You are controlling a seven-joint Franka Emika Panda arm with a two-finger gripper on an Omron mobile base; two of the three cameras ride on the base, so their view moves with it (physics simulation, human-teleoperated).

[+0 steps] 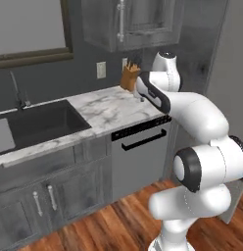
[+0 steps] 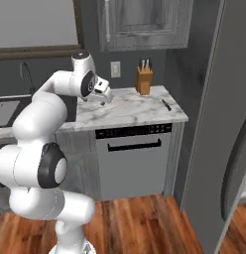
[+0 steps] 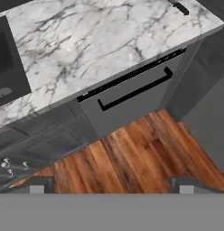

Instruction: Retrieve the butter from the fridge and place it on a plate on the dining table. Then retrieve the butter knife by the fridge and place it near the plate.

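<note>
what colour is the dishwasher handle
Black, a straight bar across the grey dishwasher front; the handle shows best in the right base view.

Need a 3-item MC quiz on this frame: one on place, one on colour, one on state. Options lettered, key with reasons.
1. Where does the butter knife lie?
A. in the sink
B. on the marble counter near the fridge-side edge
C. on the floor

2. What colour is the dishwasher's bar handle?
A. black
B. white
C. tan

3. How does the gripper stand?
A. shut on the knife
B. shut and empty
C. open and empty

Key:
1 B: the slim dark knife rests on the counter to the right of the knife block.
2 A: the bar reads black against the grey dishwasher door.
3 C: in the hand view the fingertips stand wide apart with only floor between them.
</note>
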